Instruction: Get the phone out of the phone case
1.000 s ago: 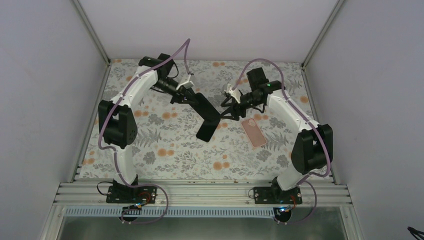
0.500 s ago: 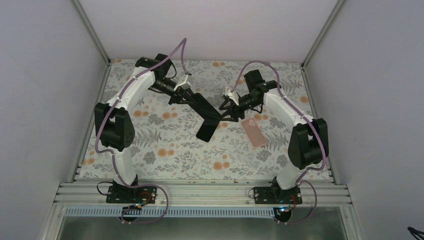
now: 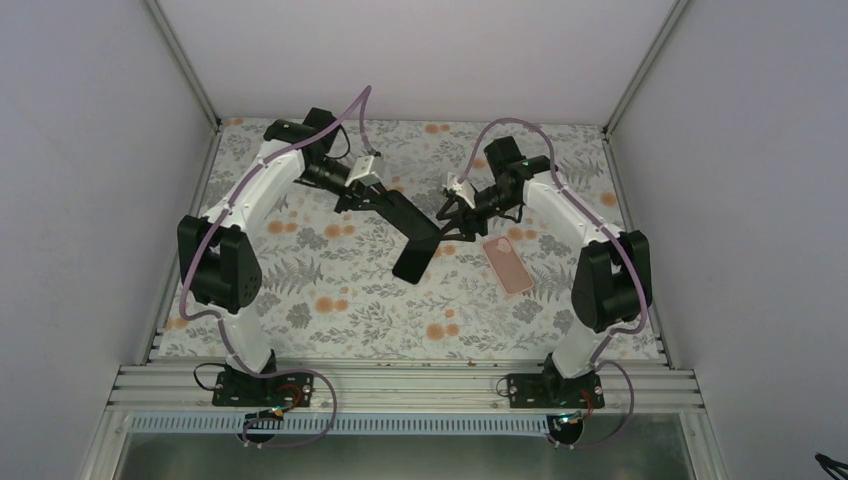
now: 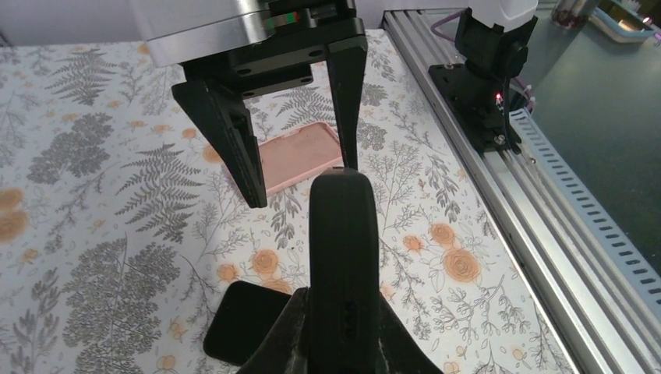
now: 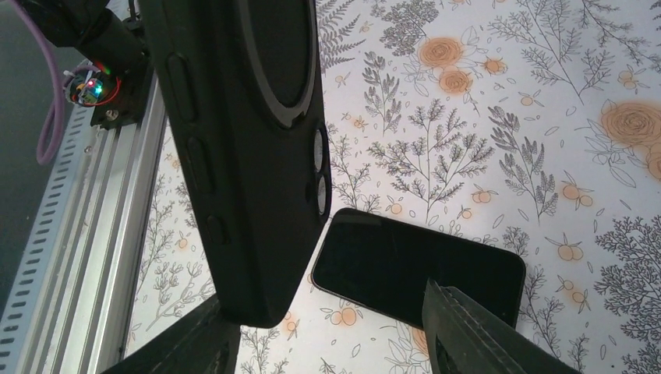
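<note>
My left gripper (image 3: 385,203) is shut on the black phone case (image 3: 408,215) and holds it tilted above the table. In the left wrist view the case (image 4: 343,249) stands edge-on between the jaws. The black phone (image 3: 413,262) lies flat on the table, screen up, below the case's free end; it also shows in the left wrist view (image 4: 242,319) and the right wrist view (image 5: 421,265). My right gripper (image 3: 447,218) is open and empty, just right of the case's free end. In the right wrist view the case's back (image 5: 242,132) sits by the left finger.
A pink phone case (image 3: 508,265) lies flat on the floral table cover to the right of the phone, under my right arm; it also shows in the left wrist view (image 4: 300,152). An aluminium rail (image 3: 400,385) runs along the near edge.
Both arms have drawn slightly toward the left, and the left gripper still holds the black case. The phone and the pink case have not moved.
</note>
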You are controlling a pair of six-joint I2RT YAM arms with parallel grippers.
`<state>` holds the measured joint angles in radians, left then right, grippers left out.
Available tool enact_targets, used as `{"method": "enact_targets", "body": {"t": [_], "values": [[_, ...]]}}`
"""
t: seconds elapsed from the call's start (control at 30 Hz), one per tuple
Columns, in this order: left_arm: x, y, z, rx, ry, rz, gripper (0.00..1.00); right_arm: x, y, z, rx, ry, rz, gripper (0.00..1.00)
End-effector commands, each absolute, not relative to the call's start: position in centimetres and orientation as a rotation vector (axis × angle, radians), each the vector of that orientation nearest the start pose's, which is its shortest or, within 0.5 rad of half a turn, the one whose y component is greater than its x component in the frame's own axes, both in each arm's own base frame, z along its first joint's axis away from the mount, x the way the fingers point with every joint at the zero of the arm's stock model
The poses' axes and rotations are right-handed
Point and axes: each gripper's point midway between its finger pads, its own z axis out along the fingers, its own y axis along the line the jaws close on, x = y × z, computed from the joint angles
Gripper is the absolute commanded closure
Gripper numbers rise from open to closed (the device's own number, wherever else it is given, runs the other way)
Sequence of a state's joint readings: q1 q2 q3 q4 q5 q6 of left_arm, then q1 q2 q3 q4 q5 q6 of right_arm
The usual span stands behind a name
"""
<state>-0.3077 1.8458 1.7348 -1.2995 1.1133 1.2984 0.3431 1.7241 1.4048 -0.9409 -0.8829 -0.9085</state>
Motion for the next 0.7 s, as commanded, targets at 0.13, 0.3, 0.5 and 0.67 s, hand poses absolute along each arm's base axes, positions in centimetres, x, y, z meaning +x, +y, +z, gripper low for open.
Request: {"method": "enact_targets", "body": {"t": [0.13, 0.3, 0.5, 0.67], "values": [[25.9, -26.9, 28.6, 1.682, 1.34, -1.248, 0.98, 35.0, 22.5, 17.3, -1.603, 1.861, 0.781, 0.43], [25.1, -27.3, 28.4, 1.7, 1.337, -1.261, 0.98, 36.9, 21.8, 16.5, -1.623, 1.876, 0.697, 0.44], [24.5, -27.8, 27.8, 1.713, 1.342, -1.294, 0.98, 39.2, 21.5, 16.8, -1.621, 1.868, 0.597, 0.48], [24.2, -28.0, 28.2, 1.7, 1.321, -1.315, 0.98, 41.8, 21.0, 17.1, -1.567, 1.878, 0.461, 0.54]]}}
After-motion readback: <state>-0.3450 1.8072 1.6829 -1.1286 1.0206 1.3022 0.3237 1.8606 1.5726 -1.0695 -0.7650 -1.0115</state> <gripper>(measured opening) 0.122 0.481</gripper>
